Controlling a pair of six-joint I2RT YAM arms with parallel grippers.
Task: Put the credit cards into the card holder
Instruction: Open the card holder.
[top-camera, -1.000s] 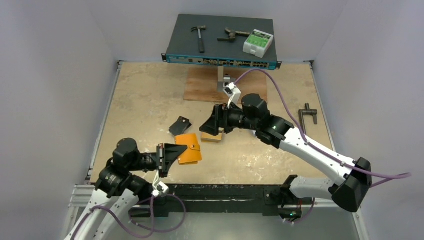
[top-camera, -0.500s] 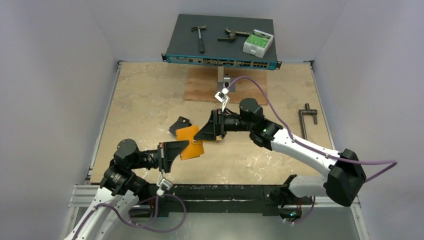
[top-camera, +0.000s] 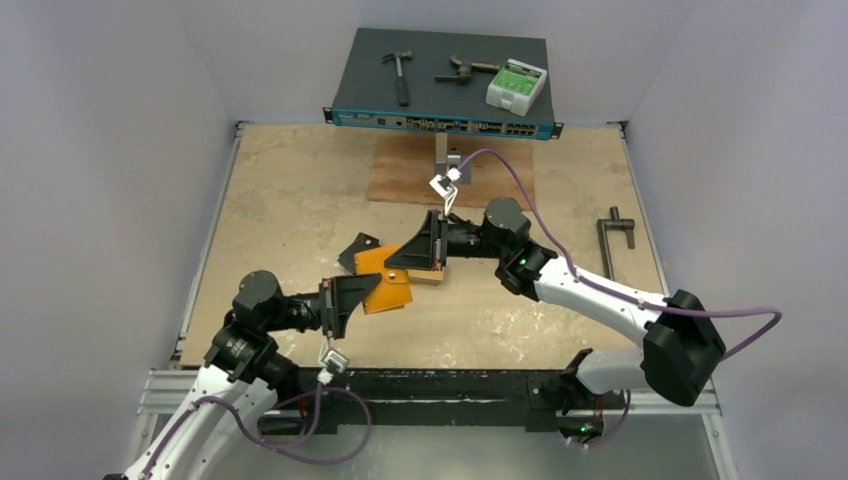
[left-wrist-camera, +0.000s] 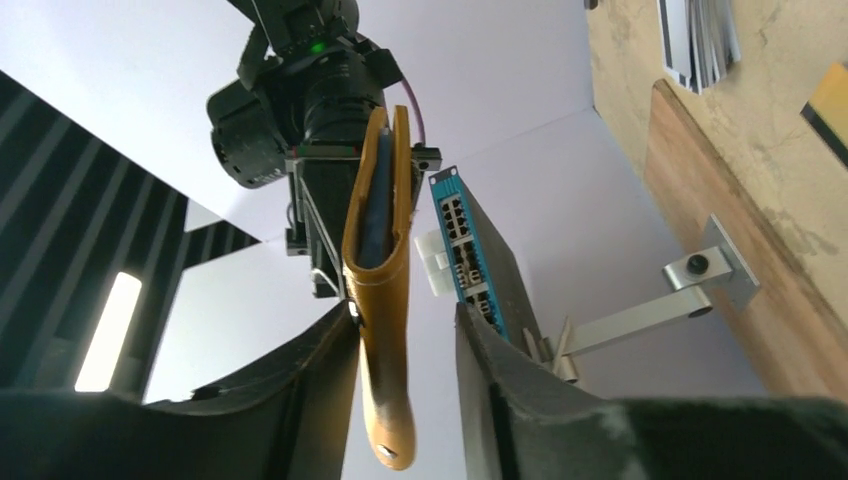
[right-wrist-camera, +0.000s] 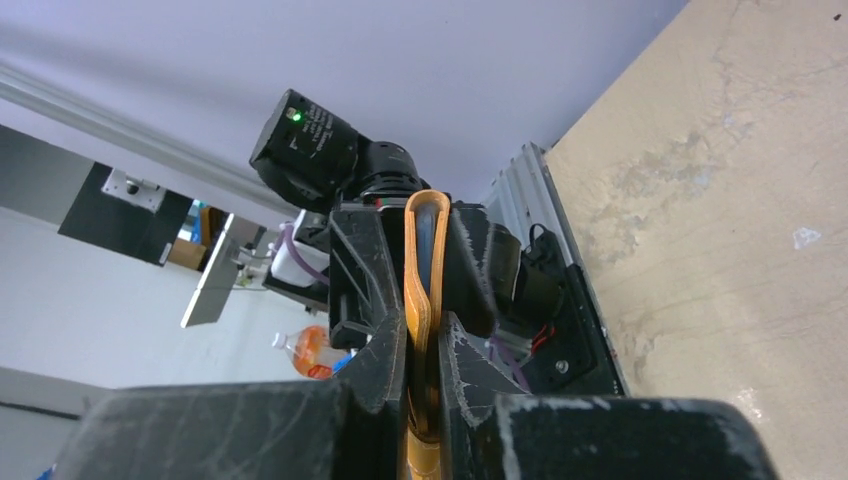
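Tan bench (top-camera: 290, 200) carries the work near its middle. Step in hand, by judgement: passing the card holder (top-camera: 393, 293) between arms, on edge above the bench. The right gripper (right-wrist-camera: 425, 335) is clamped tight on it. The left gripper (left-wrist-camera: 405, 340) straddles it, fingers parted, with a gap on one side. The next move calls for backing the left gripper off the holder. The credit cards (left-wrist-camera: 695, 40) lie on the bench close by. A black case (top-camera: 358, 248) lies near and probably does not obstruct.

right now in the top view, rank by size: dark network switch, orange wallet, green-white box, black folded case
1. dark network switch
2. orange leather-like wallet, barely; part-covered
3. green-white box
4. black folded case, partly hidden
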